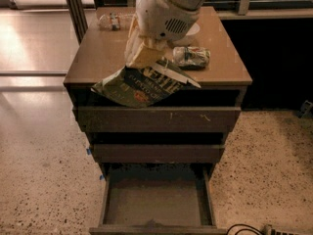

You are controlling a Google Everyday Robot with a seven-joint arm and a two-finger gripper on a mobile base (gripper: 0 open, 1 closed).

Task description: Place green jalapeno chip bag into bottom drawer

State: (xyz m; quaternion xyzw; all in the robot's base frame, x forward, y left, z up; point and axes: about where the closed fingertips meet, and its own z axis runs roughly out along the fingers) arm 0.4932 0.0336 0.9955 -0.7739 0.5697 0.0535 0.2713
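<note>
As the cabinet [98, 58] fills the centre of the view, take it as the reference: a brown top over three dark drawers.

1. Arm [166, 9]: the white housing enters from 12 o'clock and ends over the front half of the top.
2. Drawer [156, 199]: the lowest of the three is pulled out toward 6 o'clock, with its floor exposed. The two above it are closed.
3. Bag [142, 87]: it is off the top and hangs past the front edge, in front of the gap above the uppermost drawer. Its long axis runs roughly 9 to 3 o'clock. White capitals on the olive face appear to read "KETTLE"; the smaller print cannot be read.
4. Gripper [138, 50]: the pale fingers are pinched together on the bag's upper edge, so the bag hangs at 6 o'clock from them.
5. Can [191, 57]: it lies on the top at 3 o'clock from the gripper, apart from the bag. Its label is illegible.

Governing relation: the drawer lies at 6 o'clock from the gripper, well below it and further forward. The coming move probably calls for travel outward, then down past both closed fronts. Because the bag hangs crosswise, a corner could catch on a front or on the drawer's side wall.
</note>
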